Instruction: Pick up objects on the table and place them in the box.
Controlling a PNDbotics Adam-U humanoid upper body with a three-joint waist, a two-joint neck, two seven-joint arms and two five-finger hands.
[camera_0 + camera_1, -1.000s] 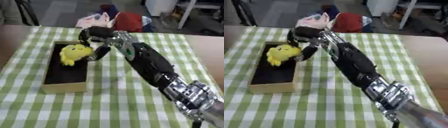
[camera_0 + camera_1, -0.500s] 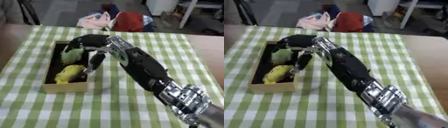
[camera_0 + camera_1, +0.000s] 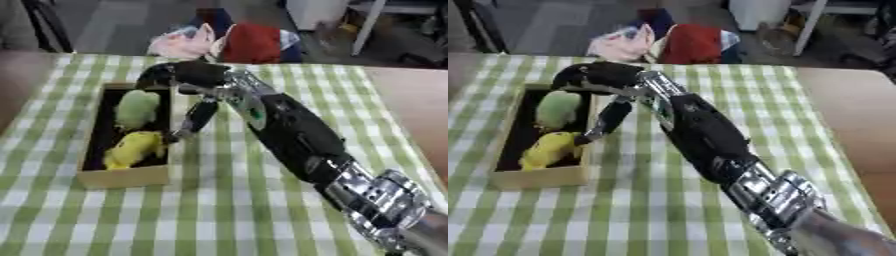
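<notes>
- The right hand (image 3: 188, 80) is hanging over the far end of the box (image 3: 122, 176), its arm stretching in from the lower right across the checked tablecloth (image 3: 227, 200).
- The fingers (image 3: 197, 117) are pointing roughly level, near the box's right wall, and they are holding nothing that I can see.
- Inside the box, a yellow toy (image 3: 131, 150) is lying at the near end and a pale green toy (image 3: 138, 107) is sitting just beyond it.
- So this looks like the release step: both toys are in, and the hand is empty above them.
- Next call, by my reckoning: lifting clear of the box wall without snagging it, then looking for anything left to collect.
- No more loose things are showing on the cloth; the red and pink bundle (image 3: 236, 42) past the far edge is lying off the table, I think.
- The palm and thumb are blurring together, so their exact pose is hard to read.
- The left hand is not showing in either view.
</notes>
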